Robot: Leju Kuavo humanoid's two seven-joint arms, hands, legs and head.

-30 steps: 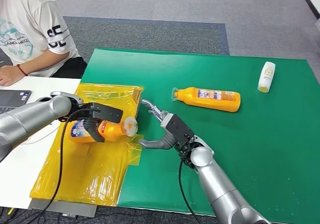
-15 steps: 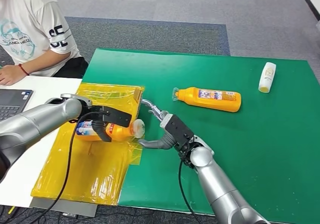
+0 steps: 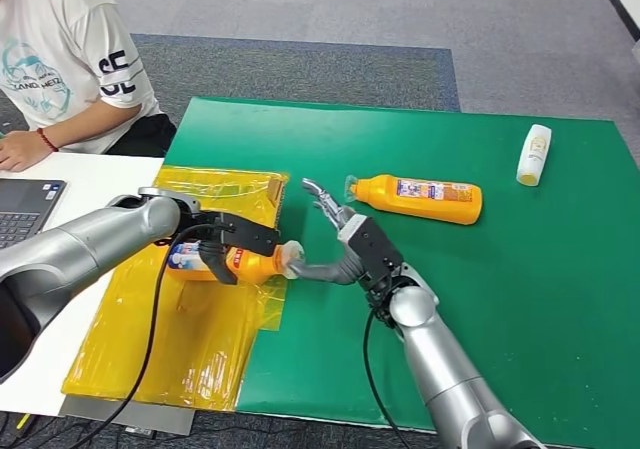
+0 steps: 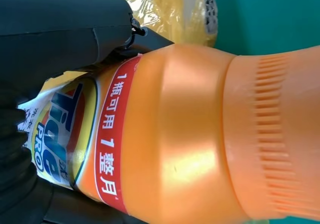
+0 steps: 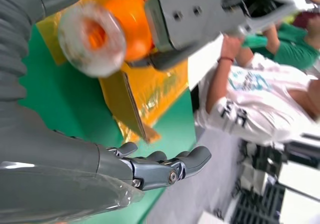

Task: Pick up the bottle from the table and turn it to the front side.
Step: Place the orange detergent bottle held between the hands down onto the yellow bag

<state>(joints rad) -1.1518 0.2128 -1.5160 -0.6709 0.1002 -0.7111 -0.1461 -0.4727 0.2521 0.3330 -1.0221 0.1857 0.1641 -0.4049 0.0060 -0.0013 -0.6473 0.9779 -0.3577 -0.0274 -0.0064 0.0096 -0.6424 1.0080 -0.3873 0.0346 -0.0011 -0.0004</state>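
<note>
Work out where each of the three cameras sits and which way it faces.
Head view: high on the body, looking down at the green table; both arms show, left hand gripping the bottle, right hand open.
Left wrist view: behind the left hand, facing the bottle.
Right wrist view: behind the right hand, facing the bottle's cap and a person.
Shared: the held bottle.

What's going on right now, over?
Left hand grips bottle. Right hand open at its cap. Second bottle lies beyond, clear.
</note>
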